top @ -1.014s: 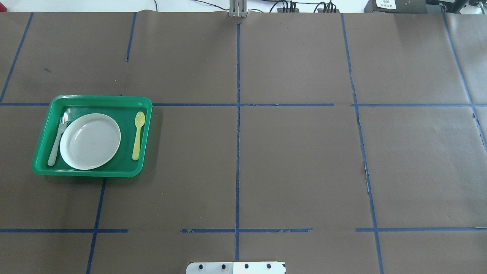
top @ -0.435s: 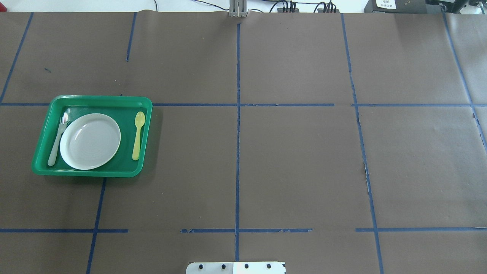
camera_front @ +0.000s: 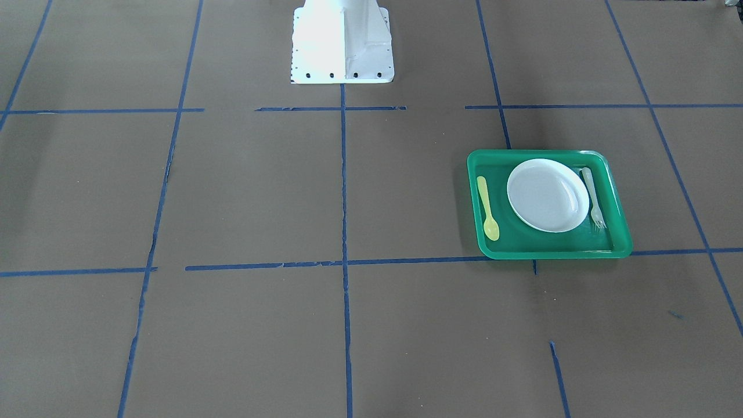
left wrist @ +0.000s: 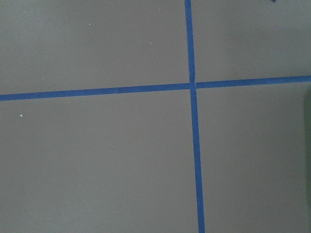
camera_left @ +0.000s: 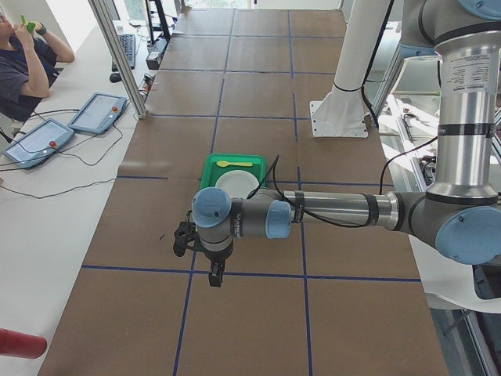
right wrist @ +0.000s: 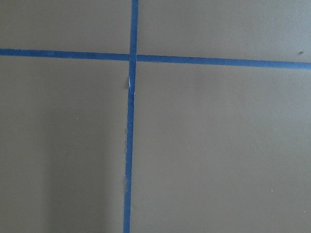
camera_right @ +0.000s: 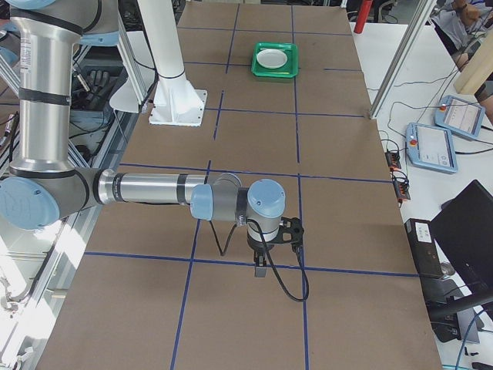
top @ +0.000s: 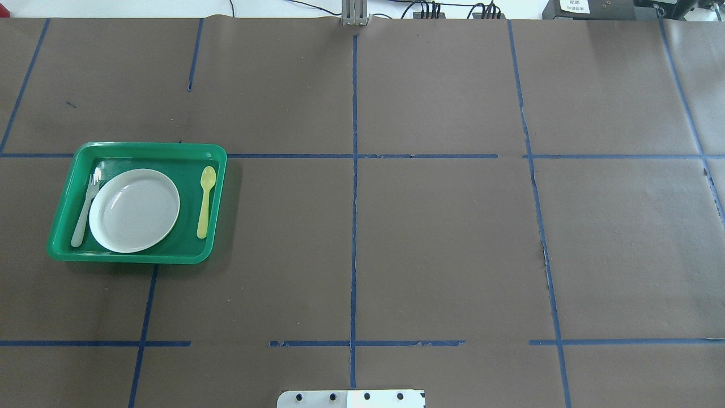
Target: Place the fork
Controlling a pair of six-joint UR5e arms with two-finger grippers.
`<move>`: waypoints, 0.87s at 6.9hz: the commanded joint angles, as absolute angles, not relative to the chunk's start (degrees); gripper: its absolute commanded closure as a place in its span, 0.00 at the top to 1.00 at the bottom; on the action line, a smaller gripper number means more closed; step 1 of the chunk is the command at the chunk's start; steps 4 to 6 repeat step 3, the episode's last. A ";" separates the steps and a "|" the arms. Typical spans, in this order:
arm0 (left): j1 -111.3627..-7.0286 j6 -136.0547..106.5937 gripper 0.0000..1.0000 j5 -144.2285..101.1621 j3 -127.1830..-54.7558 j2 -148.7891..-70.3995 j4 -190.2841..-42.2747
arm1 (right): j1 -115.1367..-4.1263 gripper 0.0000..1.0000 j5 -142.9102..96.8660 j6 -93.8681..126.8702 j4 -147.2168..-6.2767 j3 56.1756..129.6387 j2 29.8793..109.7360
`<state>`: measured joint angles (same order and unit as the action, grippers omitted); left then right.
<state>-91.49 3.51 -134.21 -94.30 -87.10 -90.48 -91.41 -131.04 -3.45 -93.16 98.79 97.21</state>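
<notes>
Fork (top: 85, 212) in green tray (top: 147, 146), just beside white plate (top: 134, 210), yellow spoon (top: 205, 204) opposite

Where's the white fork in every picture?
Front-facing: fork right of the white plate, in the green tray.
Overhead: fork left of the plate.
Exterior left: unseen, left arm covers that tray side.
Exterior right: too small to tell.
Wrist views: not there.
Landmark: the white plate.
</notes>
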 commanded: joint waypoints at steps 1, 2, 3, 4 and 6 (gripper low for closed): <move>-91.49 3.52 1.00 -134.21 -94.39 -87.10 -90.44 | -91.41 1.00 -131.04 -3.43 -93.16 98.79 97.21; -91.49 3.52 1.00 -134.21 -94.31 -87.10 -90.53 | -91.41 1.00 -131.04 -3.43 -93.16 98.79 97.21; -91.49 3.52 1.00 -134.21 -94.31 -87.19 -90.61 | -91.41 1.00 -131.04 -3.51 -93.16 98.79 97.21; -91.49 3.52 1.00 -134.21 -94.31 -87.19 -90.61 | -91.41 1.00 -131.04 -3.51 -93.16 98.79 97.21; -91.49 3.52 1.00 -134.21 -94.31 -87.19 -90.61 | -91.41 1.00 -131.04 -3.51 -93.16 98.79 97.21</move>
